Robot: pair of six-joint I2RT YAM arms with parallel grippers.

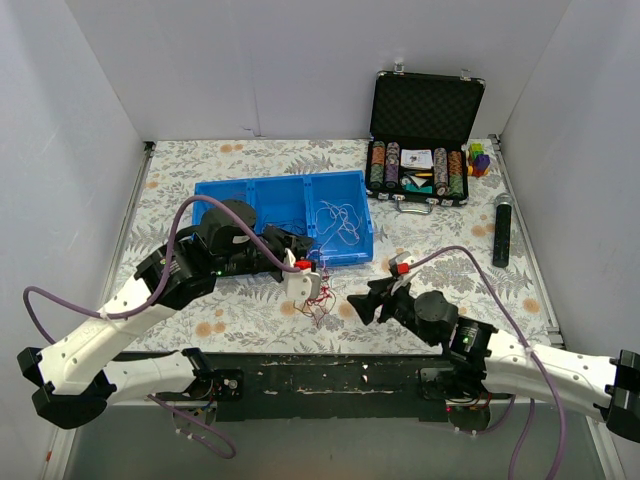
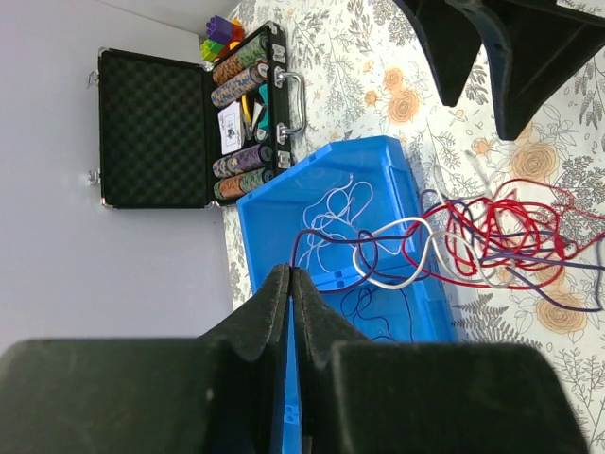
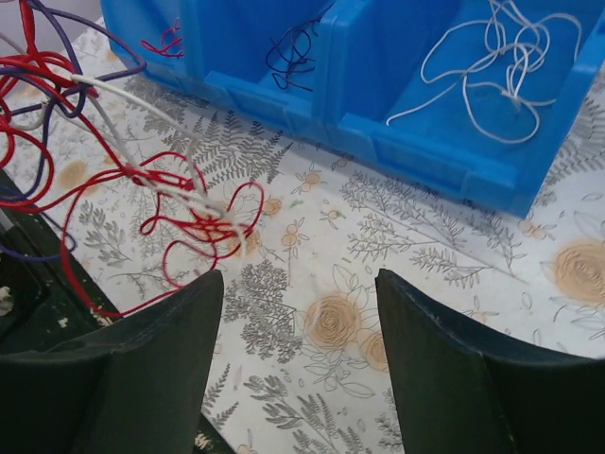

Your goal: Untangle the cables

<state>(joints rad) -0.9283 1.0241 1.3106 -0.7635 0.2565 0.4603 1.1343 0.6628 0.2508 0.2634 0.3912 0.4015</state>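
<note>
White walls [image 1: 300, 60] close in a table [image 1: 250, 325] covered with a grey floral cloth. On the far half of the table sits a blue bin [image 1: 270, 180] with three compartments side by side. A loose white cable [image 1: 340, 220] lies in its right compartment. The right wrist view shows a dark cable [image 3: 293, 47] in the middle compartment and a small red strand [image 3: 165, 40] in the left one.

At the far right an open black case [image 1: 425, 105] holds rows of poker chips [image 1: 390, 165], with a few coloured blocks [image 1: 478, 158] just beside it. A black cylinder [image 1: 501, 230] lies near the right edge of the table.

The tangled cables [image 1: 317, 298], mostly red with dark and white strands, are bunched just near the bin's front wall, between the two arms. The bundle hangs in the air over the cloth. Some strands rise taut toward the left end effector [image 1: 300, 272], which is beside the front of the bin. In the left wrist view its fingers [image 2: 265, 312] are pressed together, and a dark strand runs straight out from their tips into the tangle, so it appears to be pinching the cables.

The right end effector [image 1: 368, 305] is low over the cloth just right of the tangle. Its fingers [image 3: 435, 322] stand wide apart, with only bare cloth between them. The nearest red loops lie just off its left finger.
</note>
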